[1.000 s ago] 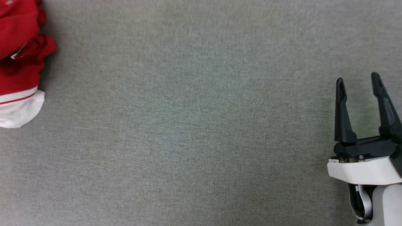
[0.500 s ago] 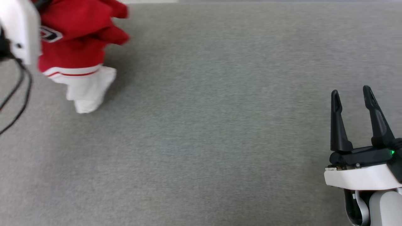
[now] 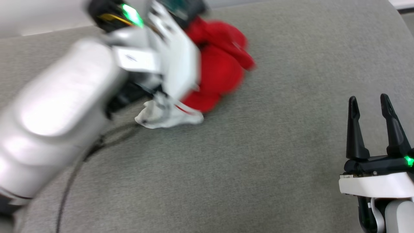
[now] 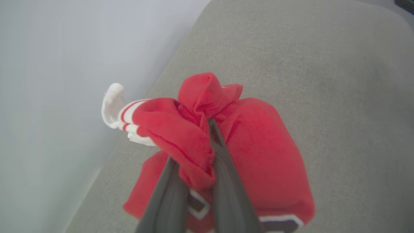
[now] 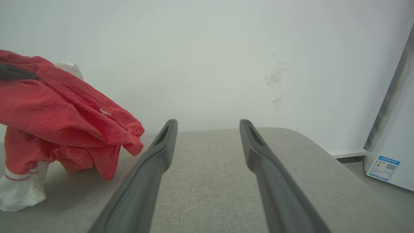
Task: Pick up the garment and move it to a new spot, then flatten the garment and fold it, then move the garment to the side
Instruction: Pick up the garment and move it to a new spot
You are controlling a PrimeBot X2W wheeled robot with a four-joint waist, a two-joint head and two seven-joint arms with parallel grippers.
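The garment (image 3: 220, 74) is a bunched red shirt with a white sleeve (image 3: 168, 117) trailing onto the grey cushion. My left gripper (image 4: 207, 129) is shut on a fold of the garment (image 4: 258, 145), which hangs from it in a lump; its white striped sleeve (image 4: 113, 106) sticks out to the left. In the head view the blurred left arm (image 3: 64, 103) covers part of the cloth. My right gripper (image 3: 368, 101) stands open at the lower right, well clear of the shirt. In the right wrist view the right gripper (image 5: 207, 124) has nothing between its fingers, and the garment (image 5: 58, 106) hangs at the left.
The grey upholstered surface (image 3: 258, 168) has a rounded far right corner (image 5: 291, 132). A white wall (image 5: 210, 58) rises behind it. A white appliance with a blue label (image 5: 385, 166) stands to the right. A black cable (image 3: 81, 158) trails under my left arm.
The head camera has shifted. My left arm has swung in from the left edge with the garment, which now hangs near the upper middle. The right gripper stays open.
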